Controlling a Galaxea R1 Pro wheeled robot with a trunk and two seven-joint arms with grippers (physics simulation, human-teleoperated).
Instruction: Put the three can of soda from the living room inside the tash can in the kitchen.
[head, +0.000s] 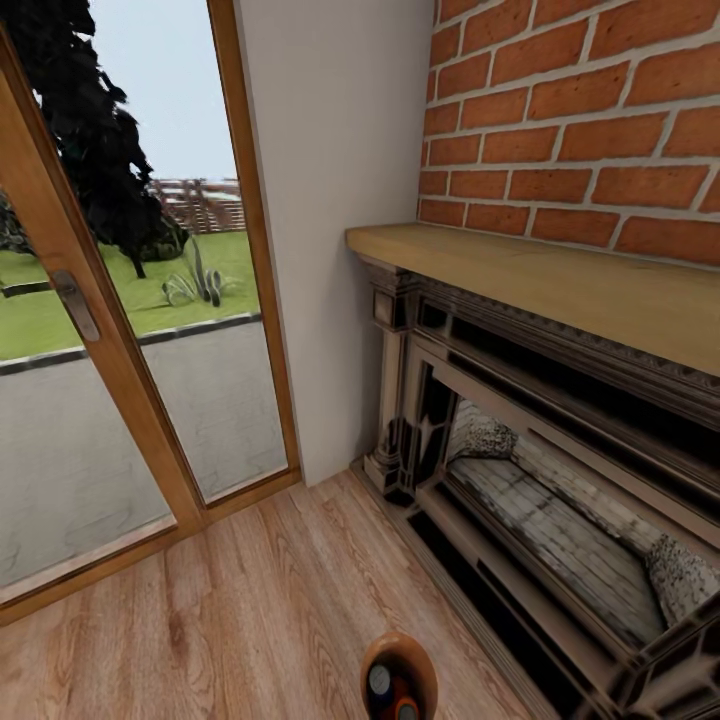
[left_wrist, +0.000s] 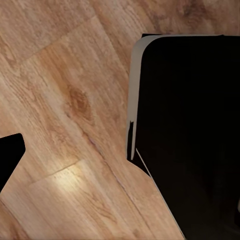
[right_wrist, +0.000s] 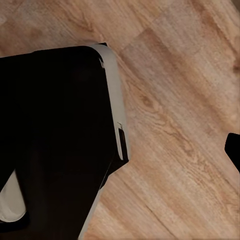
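At the bottom edge of the head view sits a small round bin with a glossy brown rim, the tash can (head: 368, 668), cut off by the frame. Inside it I see a grey metal can top (head: 379, 681) and a bit of orange beside it (head: 406, 711), apparently cans of soda; how many I cannot tell. The living room's red brick chimney (head: 580, 110) and ornate dark fireplace (head: 520, 440) stand at the right. A black tip (left_wrist: 10, 155) shows at the edge of the left wrist view, and another (right_wrist: 233, 150) in the right wrist view, both over reddish wood floor.
A wooden-framed glass door (head: 110, 330) at the left looks out on a patio and lawn. A white wall (head: 335, 200) separates it from the wooden mantel shelf (head: 560, 280). The robot's black base with its grey edge (left_wrist: 134, 90) (right_wrist: 116, 95) shows in both wrist views.
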